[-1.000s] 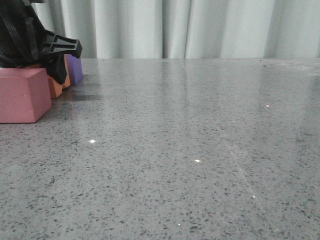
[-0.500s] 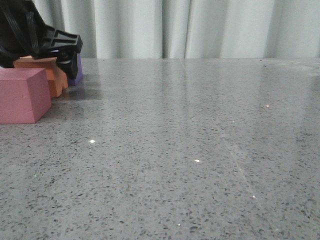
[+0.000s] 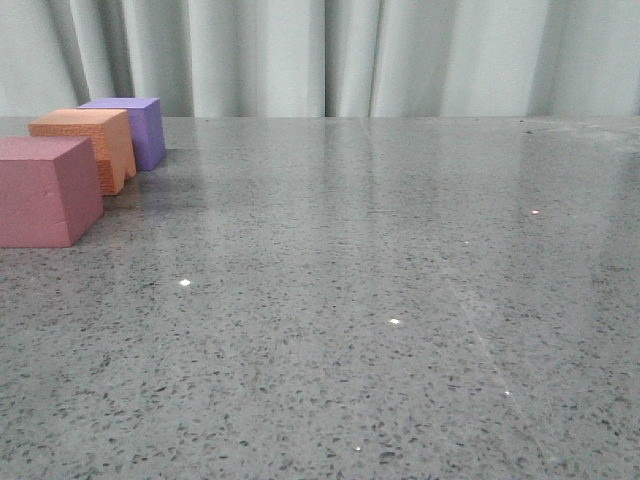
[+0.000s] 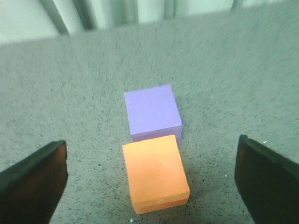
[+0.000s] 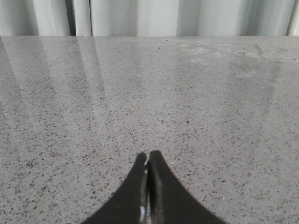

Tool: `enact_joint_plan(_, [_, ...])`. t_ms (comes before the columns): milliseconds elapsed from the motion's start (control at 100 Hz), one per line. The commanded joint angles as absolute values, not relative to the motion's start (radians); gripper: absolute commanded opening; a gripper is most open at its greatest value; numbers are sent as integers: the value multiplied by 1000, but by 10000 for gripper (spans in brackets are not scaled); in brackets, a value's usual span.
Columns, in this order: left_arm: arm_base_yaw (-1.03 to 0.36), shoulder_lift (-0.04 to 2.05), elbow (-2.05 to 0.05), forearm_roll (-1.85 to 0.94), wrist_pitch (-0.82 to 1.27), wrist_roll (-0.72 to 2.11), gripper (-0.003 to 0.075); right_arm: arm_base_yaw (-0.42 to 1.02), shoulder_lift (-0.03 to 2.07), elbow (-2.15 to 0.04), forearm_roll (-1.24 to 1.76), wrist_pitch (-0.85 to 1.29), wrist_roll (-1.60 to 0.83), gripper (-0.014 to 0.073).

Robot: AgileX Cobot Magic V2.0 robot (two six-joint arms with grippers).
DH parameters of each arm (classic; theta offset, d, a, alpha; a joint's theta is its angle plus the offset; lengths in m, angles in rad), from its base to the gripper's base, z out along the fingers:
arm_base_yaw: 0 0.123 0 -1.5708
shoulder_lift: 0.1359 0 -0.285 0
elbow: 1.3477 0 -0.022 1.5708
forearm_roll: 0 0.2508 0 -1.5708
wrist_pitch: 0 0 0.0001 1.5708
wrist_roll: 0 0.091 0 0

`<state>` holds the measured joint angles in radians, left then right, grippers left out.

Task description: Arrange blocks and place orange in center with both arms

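Note:
Three blocks stand in a row at the table's far left: the larger pink-red block (image 3: 45, 190) nearest, the orange (image 3: 88, 142) behind it, the purple block (image 3: 135, 125) farthest back. In the left wrist view the orange (image 4: 155, 173) lies just before the purple block (image 4: 153, 113), their sides close or touching. My left gripper (image 4: 152, 179) is open above the orange, its fingers (image 4: 32, 184) wide on either side and touching nothing. My right gripper (image 5: 148, 158) is shut, empty, over bare table. Neither gripper shows in the front view.
Grey speckled stone tabletop (image 3: 380, 290) stretches from the blocks to the right. Pale curtains (image 3: 350, 55) hang behind the table's far edge.
The left gripper, down at the orange cube a second ago, has let it go and risen out of the front view. The orange cube now stands free between the pink-red and purple ones.

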<state>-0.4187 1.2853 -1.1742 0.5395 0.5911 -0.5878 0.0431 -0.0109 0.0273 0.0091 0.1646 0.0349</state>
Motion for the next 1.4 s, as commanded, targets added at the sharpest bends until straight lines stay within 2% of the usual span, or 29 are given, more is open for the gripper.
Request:
enact_joint_plan(0, [-427, 1178, -1161, 550, 557, -573, 677, 39, -35, 14, 9, 80, 25, -67])
enact_joint_plan(110, [-427, 1051, -1059, 567, 535, -573, 613, 39, -35, 14, 9, 80, 25, -67])
enact_joint_plan(180, [-427, 966, -985, 581, 527, -573, 539, 39, -35, 14, 9, 80, 25, -67])
enact_joint_plan(250, [-427, 877, -911, 591, 527, -573, 438, 39, -35, 14, 9, 80, 25, -67])
enact_joint_plan(510, [-427, 559, -686, 584, 529, -577, -22, 39, -35, 14, 9, 80, 25, -67])
enact_joint_plan(830, [-427, 317, -538, 584, 537, -577, -19, 39, -35, 14, 9, 80, 25, -67])
enact_joint_plan(1390, [-427, 308, -527, 618, 536, -577, -19, 39, -35, 14, 9, 80, 25, -67])
